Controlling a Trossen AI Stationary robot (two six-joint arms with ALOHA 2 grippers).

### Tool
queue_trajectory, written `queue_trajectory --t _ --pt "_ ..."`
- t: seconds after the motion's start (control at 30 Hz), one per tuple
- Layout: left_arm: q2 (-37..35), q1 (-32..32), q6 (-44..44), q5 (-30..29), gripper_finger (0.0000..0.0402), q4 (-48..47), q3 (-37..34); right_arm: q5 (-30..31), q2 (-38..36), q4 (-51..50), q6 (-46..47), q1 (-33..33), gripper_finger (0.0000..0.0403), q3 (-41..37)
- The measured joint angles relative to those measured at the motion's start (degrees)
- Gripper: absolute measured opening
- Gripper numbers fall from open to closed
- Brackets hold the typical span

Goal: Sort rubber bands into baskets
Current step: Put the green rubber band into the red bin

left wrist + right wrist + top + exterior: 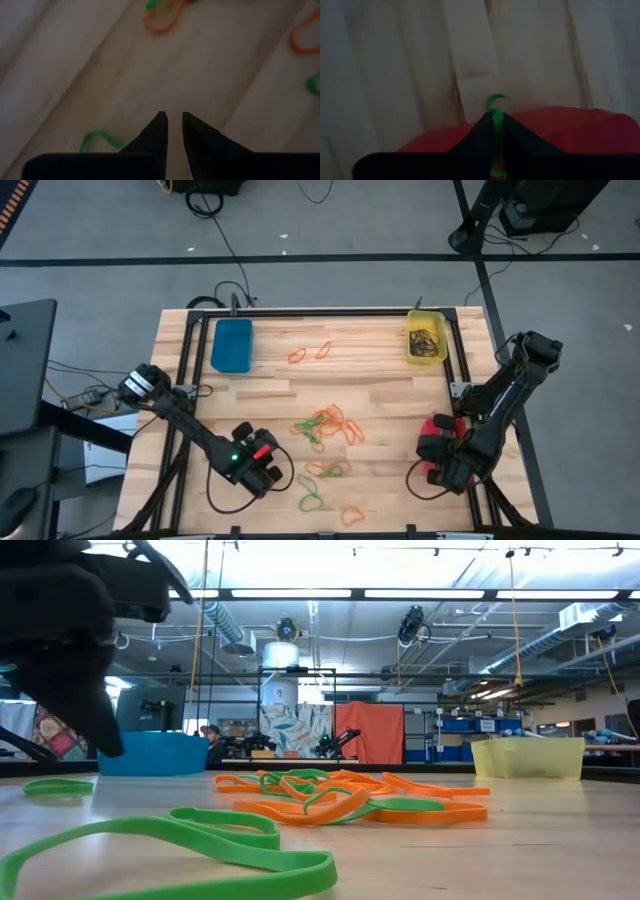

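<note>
Orange and green rubber bands lie in a loose pile at the table's middle, with more toward the near edge and two orange ones at the far side. The blue basket stands far left. The yellow basket, far right, holds dark bands. The red basket is at the right edge. My right gripper is over it, shut on a green band. My left gripper hangs above the wood, near left, partly open and empty. My right gripper pinches a green rubber band between its two fingertips. A small curl of the band sticks out past the tips, and the rest runs back between the fingers. The band is lifted clear, above the red basket.
A black frame rail runs round the tabletop. A green band lies beside my left gripper, and a large green one lies close to the near edge. Bare wood lies between the pile and the far baskets.
</note>
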Motion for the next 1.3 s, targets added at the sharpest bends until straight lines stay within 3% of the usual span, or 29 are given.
queue_trajectory --t 0.1,0.2,0.4,0.5,0.67,0.8,1.0,1.2,1.3 --pt "0.0 0.87 1.31 -0.39 0.0055 0.83 0.0 1.22 -1.16 -1.56 0.62 0.05 0.0011 2.38" --pt "0.0 1.44 2.68 -0.39 0.0052 1.36 0.0 0.89 -1.74 -3.66 0.98 0.33 0.0014 5.68" --pt "0.0 1.55 7.93 -1.3 0.0041 8.7 0.0 -11.53 -1.7 -5.88 1.41 2.13 0.001 7.85" --pt "0.0 1.55 12.67 -2.44 0.0032 14.23 0.0 -12.71 -1.43 -8.89 5.72 3.21 0.0008 7.85" --pt "0.0 1.55 18.95 -2.96 0.002 20.51 0.01 -7.49 -1.45 -13.84 9.62 3.92 0.0053 7.81" --pt "0.0 1.72 13.1 -2.55 0.002 15.76 0.02 -7.22 -1.43 -13.91 9.67 3.93 0.0107 7.81" --pt "0.0 3.11 5.28 1.5 0.0034 2.91 0.0 5.3 -1.43 -14.92 15.61 3.47 0.0163 7.34" --pt "0.0 3.04 3.03 6.27 0.0089 1.35 -0.86 23.18 -1.45 -11.26 15.97 3.1 0.0166 7.31" --pt "0.0 3.13 -0.16 6.35 0.0126 0.61 -2.67 28.71 -1.44 -8.15 12.23 2.56 0.0165 7.31"
